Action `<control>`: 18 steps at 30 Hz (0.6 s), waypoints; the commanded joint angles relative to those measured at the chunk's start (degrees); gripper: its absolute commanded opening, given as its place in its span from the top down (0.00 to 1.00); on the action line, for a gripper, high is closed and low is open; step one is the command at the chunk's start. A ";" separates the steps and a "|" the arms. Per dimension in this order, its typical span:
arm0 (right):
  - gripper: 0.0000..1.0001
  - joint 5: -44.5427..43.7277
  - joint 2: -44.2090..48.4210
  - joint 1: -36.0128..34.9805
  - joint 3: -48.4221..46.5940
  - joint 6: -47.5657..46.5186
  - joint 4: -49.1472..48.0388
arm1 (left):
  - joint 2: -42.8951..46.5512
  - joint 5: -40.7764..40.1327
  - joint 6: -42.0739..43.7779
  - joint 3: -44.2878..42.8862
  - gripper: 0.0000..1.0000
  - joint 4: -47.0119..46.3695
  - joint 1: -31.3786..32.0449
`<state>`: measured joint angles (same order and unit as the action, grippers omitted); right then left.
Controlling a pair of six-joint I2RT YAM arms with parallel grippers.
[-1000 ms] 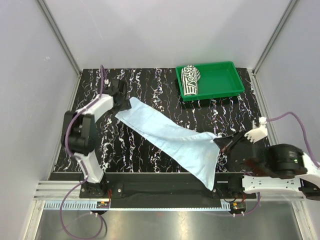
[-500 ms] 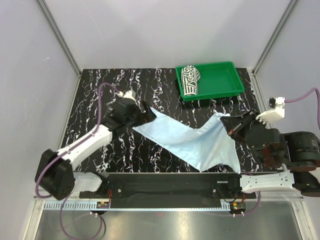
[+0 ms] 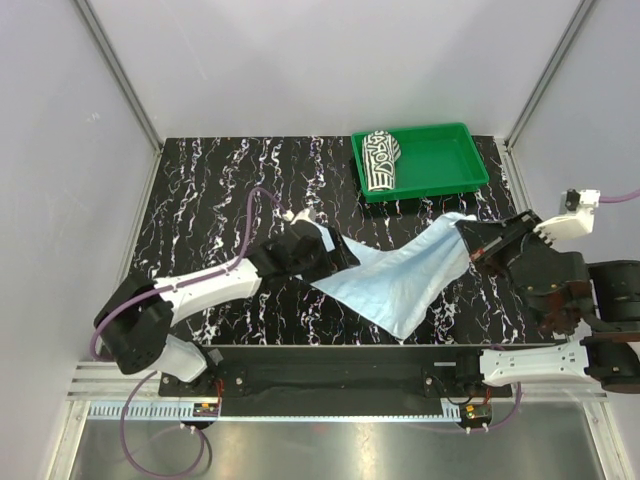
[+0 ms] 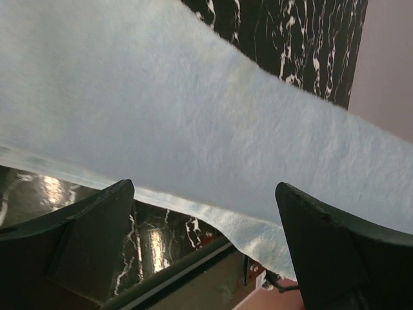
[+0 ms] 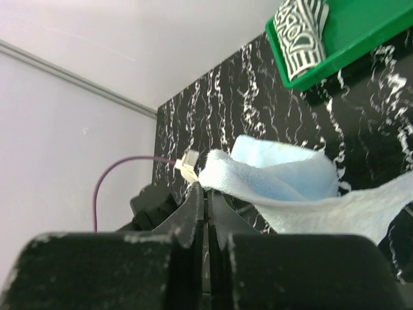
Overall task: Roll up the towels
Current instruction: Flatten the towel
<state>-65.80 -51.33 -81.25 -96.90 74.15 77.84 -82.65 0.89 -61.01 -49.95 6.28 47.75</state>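
The pale blue towel (image 3: 400,280) hangs slack between my two grippers over the middle of the black marble table. My right gripper (image 3: 468,242) is shut on its right corner and holds it off the table; in the right wrist view the towel (image 5: 284,174) bulges out of the closed gripper (image 5: 205,194). My left gripper (image 3: 333,256) is at the towel's left end with its jaws wide open. In the left wrist view the towel (image 4: 193,116) stretches across beyond the open gripper (image 4: 205,188), unpinched. The striped towel (image 3: 380,160) lies rolled in the tray.
The green tray (image 3: 440,160) stands at the back right of the table, also visible in the right wrist view as the tray (image 5: 348,26). A black rail (image 3: 330,362) runs along the near edge. Grey walls enclose the table on three sides.
My left gripper has opened fully and moved right and nearer, to the table's middle. My right gripper drew the towel's corner back and to the right. The towel is now bunched shorter.
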 commanded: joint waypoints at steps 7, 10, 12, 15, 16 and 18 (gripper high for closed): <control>1.00 -6.97 2.03 0.04 -4.52 -10.78 1.17 | -3.39 0.17 -7.27 -0.93 0.01 -5.58 3.32; 1.00 -6.71 1.85 0.13 -4.44 -10.87 1.17 | -4.01 -0.53 -8.68 -0.58 0.01 -5.58 3.32; 1.00 -6.45 2.11 0.04 -3.82 -10.52 1.17 | -4.44 -0.71 -9.82 0.12 0.01 -6.11 3.41; 1.00 -6.18 3.08 0.04 -3.12 -10.25 0.73 | -6.55 -2.01 -9.83 -0.84 0.01 -6.11 3.32; 1.00 -6.18 3.34 0.04 -3.12 -10.25 0.56 | -7.25 -1.51 -9.91 -1.11 0.01 -7.59 3.32; 1.00 -6.27 4.04 0.04 -3.03 -10.43 0.29 | -9.27 -1.24 -10.53 -1.64 0.01 -8.65 3.32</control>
<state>-69.43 -48.34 -81.25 -99.85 64.45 77.87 -89.38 0.67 -70.04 -49.95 1.83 51.11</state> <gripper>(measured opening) 0.013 0.984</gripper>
